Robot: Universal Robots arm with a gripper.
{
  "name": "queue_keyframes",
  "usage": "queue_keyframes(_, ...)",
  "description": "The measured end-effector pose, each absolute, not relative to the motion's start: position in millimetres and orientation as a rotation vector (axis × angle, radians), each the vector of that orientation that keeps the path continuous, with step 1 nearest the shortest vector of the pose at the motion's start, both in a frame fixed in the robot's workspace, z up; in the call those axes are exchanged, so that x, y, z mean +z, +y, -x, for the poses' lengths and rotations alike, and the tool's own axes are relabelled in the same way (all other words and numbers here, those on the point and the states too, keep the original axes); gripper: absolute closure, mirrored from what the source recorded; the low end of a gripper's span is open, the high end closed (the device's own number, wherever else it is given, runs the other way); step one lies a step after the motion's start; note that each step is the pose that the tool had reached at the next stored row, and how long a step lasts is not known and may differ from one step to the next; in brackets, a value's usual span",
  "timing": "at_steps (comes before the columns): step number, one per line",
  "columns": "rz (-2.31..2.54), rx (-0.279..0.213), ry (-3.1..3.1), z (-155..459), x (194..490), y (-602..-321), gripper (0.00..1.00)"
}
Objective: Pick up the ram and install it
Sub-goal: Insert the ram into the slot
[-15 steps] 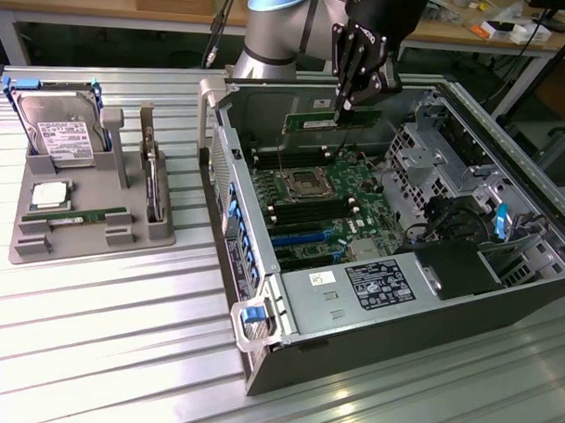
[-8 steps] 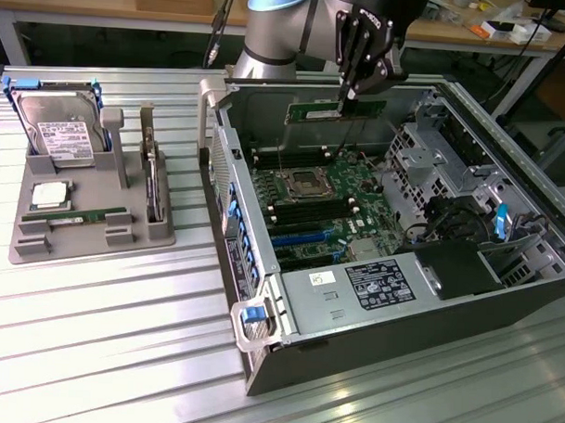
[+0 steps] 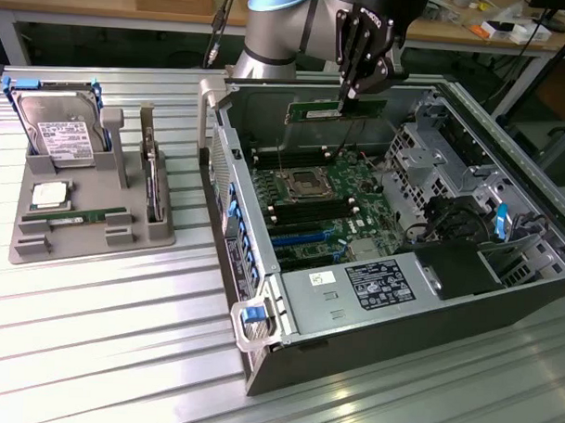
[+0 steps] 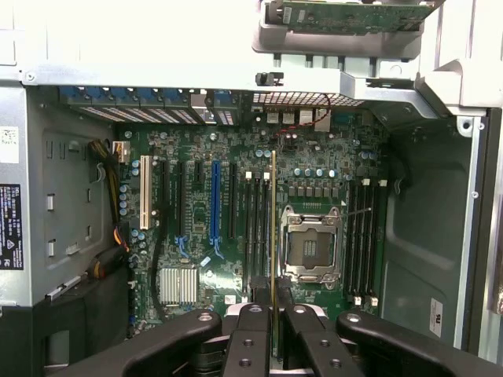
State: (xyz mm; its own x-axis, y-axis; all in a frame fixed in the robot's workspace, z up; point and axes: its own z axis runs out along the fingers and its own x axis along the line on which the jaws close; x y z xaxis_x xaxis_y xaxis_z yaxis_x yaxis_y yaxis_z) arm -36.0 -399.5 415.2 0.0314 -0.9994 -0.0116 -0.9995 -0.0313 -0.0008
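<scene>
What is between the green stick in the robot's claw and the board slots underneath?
Nothing visible. The ram, clamped in the gripper, hangs over the open case, and the memory slots below it lie bare.

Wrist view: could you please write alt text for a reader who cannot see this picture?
The end effector grips the ram edge-on, so it looks like a thin strip over the motherboard inside an open case. The ram lies along the black slots, beside an empty socket.
</scene>
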Motion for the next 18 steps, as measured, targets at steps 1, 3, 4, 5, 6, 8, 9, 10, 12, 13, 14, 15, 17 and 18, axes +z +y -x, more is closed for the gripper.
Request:
queue_keyframes(1,2.25,0.012,2.18,36,415,-400,0.87)
queue_keyframes(3,2.25,0.012,2.18,36,415,-400,0.87)
queue_keyframes(4,2.25,0.012,2.18,36,415,-400,0.87)
queue_keyframes(5,2.25,0.012,2.18,36,415,-400,0.87)
queue_keyframes(6,2.25,0.012,2.18,36,415,-400,0.87)
queue_keyframes(8,2.247,0.019,2.178,36,415,-400,0.87)
queue_keyframes(9,2.243,0.026,2.174,36,414,-400,0.87)
queue_keyframes(10,2.235,0.039,2.17,36,414,-400,0.87)
queue_keyframes(12,2.222,0.058,2.164,35,413,-400,0.87)
queue_keyframes(13,2.215,0.068,2.161,35,412,-399,0.87)
queue_keyframes(14,2.211,0.071,2.162,35,410,-399,0.87)
queue_keyframes(15,2.209,0.071,2.163,35,409,-399,0.87)
queue_keyframes(17,2.208,0.073,2.163,35,405,-399,0.87)
queue_keyframes(18,2.207,0.074,2.163,35,404,-400,0.87)
